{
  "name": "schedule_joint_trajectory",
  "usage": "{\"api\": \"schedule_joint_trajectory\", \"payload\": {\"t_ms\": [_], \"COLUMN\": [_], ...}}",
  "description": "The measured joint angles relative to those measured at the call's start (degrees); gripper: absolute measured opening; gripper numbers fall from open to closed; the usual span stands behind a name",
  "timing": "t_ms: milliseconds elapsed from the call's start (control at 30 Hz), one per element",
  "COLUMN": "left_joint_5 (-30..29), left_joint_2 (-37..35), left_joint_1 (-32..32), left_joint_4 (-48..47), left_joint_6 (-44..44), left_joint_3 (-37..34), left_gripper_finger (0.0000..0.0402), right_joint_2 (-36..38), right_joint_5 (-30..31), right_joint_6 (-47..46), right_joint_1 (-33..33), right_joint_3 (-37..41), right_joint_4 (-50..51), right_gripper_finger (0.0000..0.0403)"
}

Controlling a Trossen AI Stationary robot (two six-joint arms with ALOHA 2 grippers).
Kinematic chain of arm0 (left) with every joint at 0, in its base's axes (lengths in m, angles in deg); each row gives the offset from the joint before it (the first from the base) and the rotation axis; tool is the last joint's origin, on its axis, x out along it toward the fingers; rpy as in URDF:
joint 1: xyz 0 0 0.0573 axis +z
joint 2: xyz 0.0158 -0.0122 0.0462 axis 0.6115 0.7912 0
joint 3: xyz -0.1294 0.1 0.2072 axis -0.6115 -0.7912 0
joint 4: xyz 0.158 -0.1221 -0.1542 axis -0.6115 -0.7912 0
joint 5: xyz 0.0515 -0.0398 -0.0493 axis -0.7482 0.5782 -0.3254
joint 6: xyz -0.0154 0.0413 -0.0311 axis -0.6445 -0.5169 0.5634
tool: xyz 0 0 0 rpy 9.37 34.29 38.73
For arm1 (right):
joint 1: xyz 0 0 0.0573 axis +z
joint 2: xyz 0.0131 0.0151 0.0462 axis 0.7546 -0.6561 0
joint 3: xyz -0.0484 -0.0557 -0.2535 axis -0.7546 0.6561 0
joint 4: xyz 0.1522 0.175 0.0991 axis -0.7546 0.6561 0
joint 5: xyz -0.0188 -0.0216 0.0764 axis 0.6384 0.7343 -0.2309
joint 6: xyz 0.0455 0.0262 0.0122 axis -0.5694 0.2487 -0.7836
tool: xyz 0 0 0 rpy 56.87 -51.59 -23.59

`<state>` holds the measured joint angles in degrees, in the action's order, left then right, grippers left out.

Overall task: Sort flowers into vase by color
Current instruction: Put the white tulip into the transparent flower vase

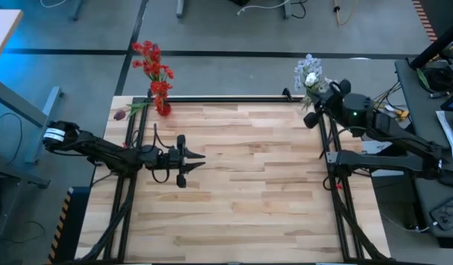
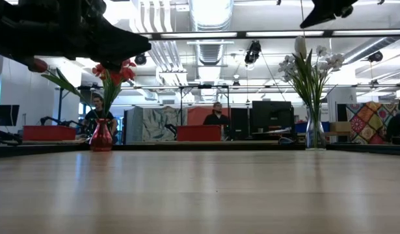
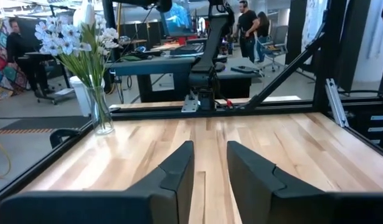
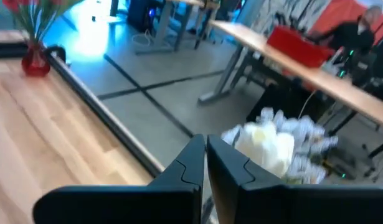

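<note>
Pale butcher-block wood formed the table (image 1: pixel 241 177), taken as the landmark for every item below.

Item 1. My left gripper (image 1: pixel 191 165) hung well above the table's left half, well inside its edges, fingers (image 3: pixel 179 171) parted with a clear strip of wood showing between them; nothing was held.

Item 2. My right gripper (image 4: pixel 205 163) stood above the table's far right corner, its two fingers closed together on nothing, with the white tulip (image 4: pixel 267 147) just beyond the fingertips.

Item 3. Clear glass vase (image 2: pixel 314 133), upright at the table's far right corner, against the back rail. It held the pale blue-white sprays (image 1: pixel 308 72) and the white tulip, heads leaning out past the table's far edge in the high view.

Item 4. Red vase (image 2: pixel 101 135), upright at the table's far left corner. It held the bright red clusters (image 1: pixel 154 65), stems (image 1: pixel 160 94) rising past the far edge.

Item 5. One dark maroon bud (image 1: pixel 121 114), by the red vase at the far left corner, its head over the table's left edge; I could not tell whether its stem stood in the vase.

Item 6. People (image 2: pixel 217 117) seated at desks, well beyond the table's far side.
</note>
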<state>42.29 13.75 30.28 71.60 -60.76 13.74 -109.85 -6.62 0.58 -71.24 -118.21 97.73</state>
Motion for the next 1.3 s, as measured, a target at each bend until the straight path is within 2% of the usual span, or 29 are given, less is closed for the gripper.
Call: {"api": "schedule_joint_trajectory", "payload": {"t_ms": [167, 333, 700, 1100, 1300], "left_joint_5": [0.15, 0.17, 0.17, 0.17, 0.19], "left_joint_2": [0.00, 0.00, 0.00, 0.00, -1.73], "left_joint_1": [0.00, 0.00, 0.00, 0.02, 0.01], "left_joint_4": [-0.34, -0.42, -1.12, -2.48, -4.75], "left_joint_6": [-0.06, -0.45, -0.47, -0.47, -0.75], "left_joint_3": [0.01, 0.00, 0.00, 0.00, 0.23], "left_gripper_finger": [0.0076, 0.0076, 0.0076, 0.0076, 0.0076], "right_joint_2": [-1.56, -3.54, -8.09, -8.98, -6.87], "right_joint_5": [0.01, 2.54, 3.32, 3.32, 3.27], "right_joint_6": [4.27, 7.65, 4.59, 3.08, 4.36], "right_joint_1": [-0.03, -1.49, -9.36, -10.33, -10.27], "right_joint_3": [0.07, 0.11, 0.46, 0.57, -1.19], "right_joint_4": [-5.56, -9.04, -7.81, -4.00, -2.83], "right_gripper_finger": [0.0012, 0.0012, 0.0012, 0.0012, 0.0012]}}
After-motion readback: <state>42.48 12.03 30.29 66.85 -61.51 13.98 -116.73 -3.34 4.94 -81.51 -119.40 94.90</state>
